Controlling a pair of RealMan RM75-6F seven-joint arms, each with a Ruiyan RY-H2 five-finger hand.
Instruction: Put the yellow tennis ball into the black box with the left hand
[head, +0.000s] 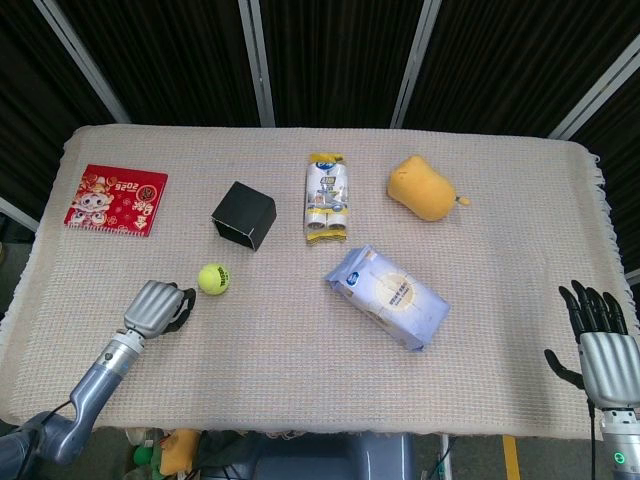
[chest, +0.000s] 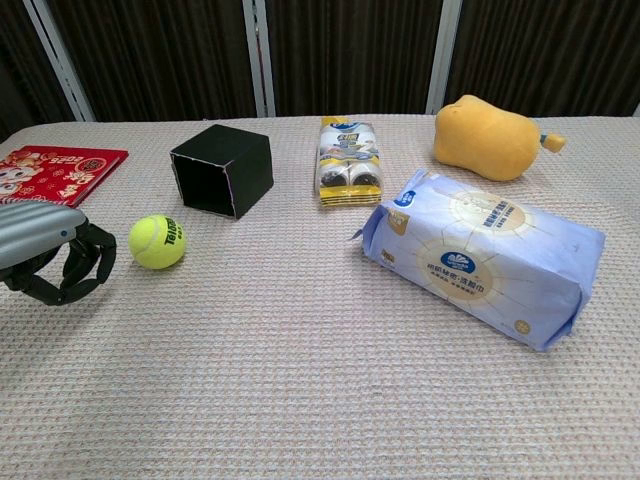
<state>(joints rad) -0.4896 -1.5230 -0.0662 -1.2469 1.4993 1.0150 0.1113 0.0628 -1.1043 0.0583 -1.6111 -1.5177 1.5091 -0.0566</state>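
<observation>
Tennis ball: the yellow tennis ball (head: 213, 278) lies bare on the woven table cloth (head: 300, 380), held by nothing, at about 7 o'clock from the black box (head: 243, 215) and near it.
Ball from our left hand: our left hand (head: 158, 308) sits just beside the ball, apart from it; the ball is at about 2 o'clock from the hand in the head view.
Left hand state: fingers (chest: 80, 262) curled inward around nothing, their tips toward the ball.
Nearer hand: the left by far; our right hand (head: 600, 345) hangs well apart at the table's 4 o'clock corner, fingers spread, holding nothing.
Box: tilted, its dark opening facing the ball's side.
Next move, as we judge it: reach toward 2 o'clock, uncurl, close around the ball.
Beyond: red booklet (head: 116, 199) at 10 o'clock from the ball.
</observation>
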